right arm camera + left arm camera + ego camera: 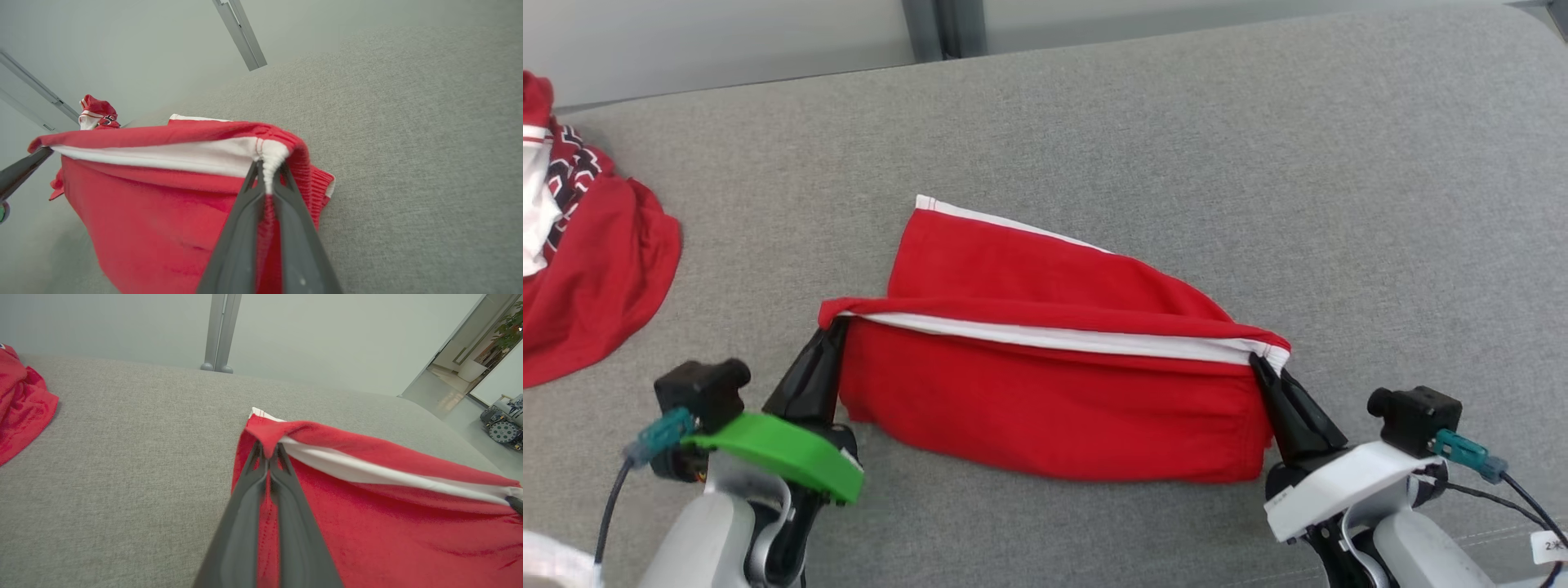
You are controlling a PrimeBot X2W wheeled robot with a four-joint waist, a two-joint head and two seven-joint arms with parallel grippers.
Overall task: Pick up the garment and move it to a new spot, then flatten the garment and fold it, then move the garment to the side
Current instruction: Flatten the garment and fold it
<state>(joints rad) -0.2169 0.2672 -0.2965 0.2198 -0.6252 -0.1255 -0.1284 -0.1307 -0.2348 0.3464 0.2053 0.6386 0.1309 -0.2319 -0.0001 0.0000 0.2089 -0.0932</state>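
- Left gripper [836, 328]: 2 fingers clenched on the garment [1045, 408] at its left corner.
- Right gripper [1260, 363]: 2 fingers clenched on the white-banded right corner.
- Garment: red with white trim. Its top edge is raised and stretched between the 2 grippers, and the rest lies mid-cushion.
- Cushion [1258, 163]: grey woven fabric.
- Red pile [588, 269]: far left, well apart.
- Left wrist view alone adds: wheeled machine [503, 428] and plant [510, 326] at far right.
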